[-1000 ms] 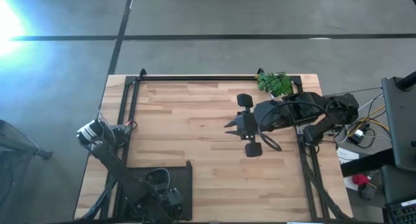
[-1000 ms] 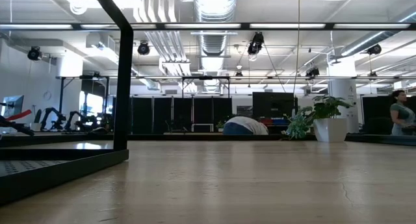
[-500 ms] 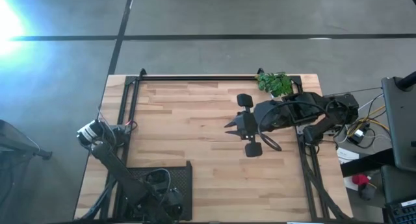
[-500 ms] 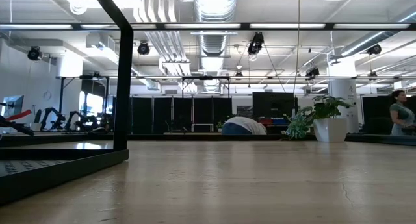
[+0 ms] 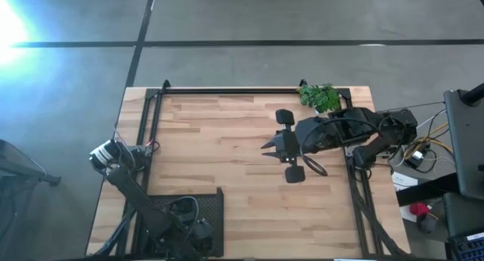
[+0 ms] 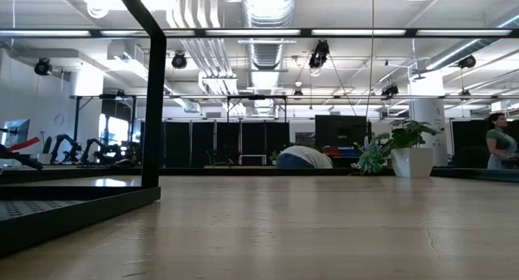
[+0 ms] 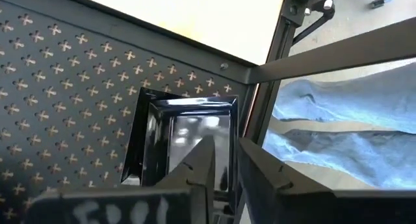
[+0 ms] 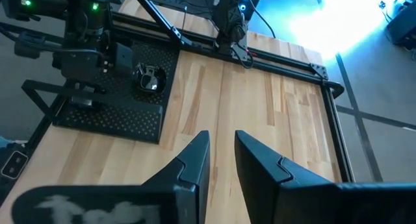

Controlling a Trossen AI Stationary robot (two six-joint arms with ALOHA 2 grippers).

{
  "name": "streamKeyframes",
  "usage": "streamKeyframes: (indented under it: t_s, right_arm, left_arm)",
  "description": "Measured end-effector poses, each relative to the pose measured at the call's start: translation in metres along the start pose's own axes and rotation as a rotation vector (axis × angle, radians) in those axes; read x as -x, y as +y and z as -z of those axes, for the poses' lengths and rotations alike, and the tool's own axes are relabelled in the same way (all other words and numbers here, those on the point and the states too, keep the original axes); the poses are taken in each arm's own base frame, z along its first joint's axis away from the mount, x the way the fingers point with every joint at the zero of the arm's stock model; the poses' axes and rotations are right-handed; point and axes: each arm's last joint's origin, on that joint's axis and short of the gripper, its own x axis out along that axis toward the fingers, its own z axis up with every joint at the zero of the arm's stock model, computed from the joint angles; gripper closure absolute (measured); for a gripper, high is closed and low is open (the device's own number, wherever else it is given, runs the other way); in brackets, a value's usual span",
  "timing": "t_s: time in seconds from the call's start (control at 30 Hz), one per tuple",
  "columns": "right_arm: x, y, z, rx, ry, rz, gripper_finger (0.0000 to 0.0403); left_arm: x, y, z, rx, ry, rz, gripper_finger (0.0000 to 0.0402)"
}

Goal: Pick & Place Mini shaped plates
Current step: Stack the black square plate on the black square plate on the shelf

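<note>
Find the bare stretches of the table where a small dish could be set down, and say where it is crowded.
Bare wood runs across the table between the black mesh tray and the right gripper, and along the far edge left of the green plant. It is crowded at the tray, where the left gripper sits over a square plate.

Glossy black square plate (image 7: 188,136); black tray (image 7: 71,94) with cross-shaped perforations; light wood-plank table (image 5: 227,140); green plant (image 5: 319,97).
</note>
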Motion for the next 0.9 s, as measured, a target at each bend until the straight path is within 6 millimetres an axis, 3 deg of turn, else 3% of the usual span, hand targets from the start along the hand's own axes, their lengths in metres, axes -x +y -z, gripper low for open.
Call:
streamKeyframes:
  t_s: [0.5, 0.9]
  right_arm:
    - [0.000, 0.000, 0.000, -0.001, -0.002, 0.000, 0.0335]
    - [0.000, 0.000, 0.000, 0.001, -0.002, 0.001, 0.0335]
  left_arm:
    - [0.018, -0.003, -0.004, 0.017, 0.052, 0.074, 0.0339]
    - [0.006, -0.016, -0.003, -0.055, 0.082, 0.224, 0.0340]
